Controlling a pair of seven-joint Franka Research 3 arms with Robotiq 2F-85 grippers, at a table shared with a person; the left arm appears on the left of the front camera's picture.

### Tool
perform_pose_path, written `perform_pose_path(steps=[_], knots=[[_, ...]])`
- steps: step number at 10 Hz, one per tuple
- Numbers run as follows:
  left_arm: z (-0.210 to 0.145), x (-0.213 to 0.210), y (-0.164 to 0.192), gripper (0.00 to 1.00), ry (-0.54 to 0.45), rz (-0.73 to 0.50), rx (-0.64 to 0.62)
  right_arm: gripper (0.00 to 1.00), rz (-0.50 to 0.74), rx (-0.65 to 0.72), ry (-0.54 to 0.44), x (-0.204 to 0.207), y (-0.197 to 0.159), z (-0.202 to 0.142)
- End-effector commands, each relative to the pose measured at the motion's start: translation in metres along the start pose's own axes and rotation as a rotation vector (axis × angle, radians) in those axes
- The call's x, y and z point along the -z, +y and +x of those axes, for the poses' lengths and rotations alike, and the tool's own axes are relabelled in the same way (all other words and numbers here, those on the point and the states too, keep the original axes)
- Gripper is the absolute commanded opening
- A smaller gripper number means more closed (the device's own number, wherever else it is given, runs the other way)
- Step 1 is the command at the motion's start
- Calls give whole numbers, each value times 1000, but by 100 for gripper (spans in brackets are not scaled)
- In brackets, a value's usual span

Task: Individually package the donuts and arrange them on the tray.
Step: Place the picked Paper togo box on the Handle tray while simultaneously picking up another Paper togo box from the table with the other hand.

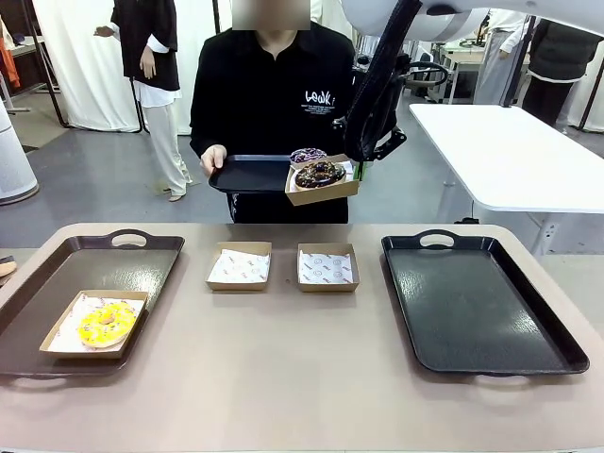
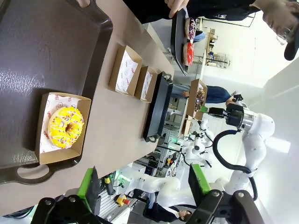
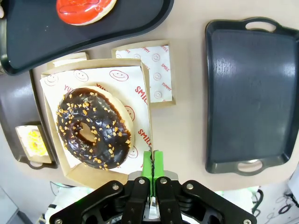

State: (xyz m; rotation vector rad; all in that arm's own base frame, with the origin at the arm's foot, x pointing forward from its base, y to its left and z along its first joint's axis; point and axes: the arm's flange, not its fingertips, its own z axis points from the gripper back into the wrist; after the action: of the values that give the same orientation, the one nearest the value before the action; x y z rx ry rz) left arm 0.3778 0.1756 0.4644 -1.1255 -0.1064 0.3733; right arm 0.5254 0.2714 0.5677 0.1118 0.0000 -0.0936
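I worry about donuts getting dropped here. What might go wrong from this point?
1. The right end effector pinches the box by one edge, high above the table; the box may sag or tilt, and the chocolate donut could slide out.
2. The box hangs right beside the person's tray, so a swing might knock it and shift the red donut.

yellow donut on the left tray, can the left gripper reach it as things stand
Probably yes: the left gripper is open, and nothing stands between it and the yellow donut lying in its open box.
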Motion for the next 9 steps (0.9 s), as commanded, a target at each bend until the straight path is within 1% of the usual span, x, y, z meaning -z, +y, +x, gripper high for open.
perform_pose_path(steps=[1,9], knots=[[-4,-1,-1,100,-7,-13,0,0,5,1,-11,-1,-1,-1],[-4,-1,-1,100,-7,-13,0,0,5,1,-11,-1,-1,-1]])
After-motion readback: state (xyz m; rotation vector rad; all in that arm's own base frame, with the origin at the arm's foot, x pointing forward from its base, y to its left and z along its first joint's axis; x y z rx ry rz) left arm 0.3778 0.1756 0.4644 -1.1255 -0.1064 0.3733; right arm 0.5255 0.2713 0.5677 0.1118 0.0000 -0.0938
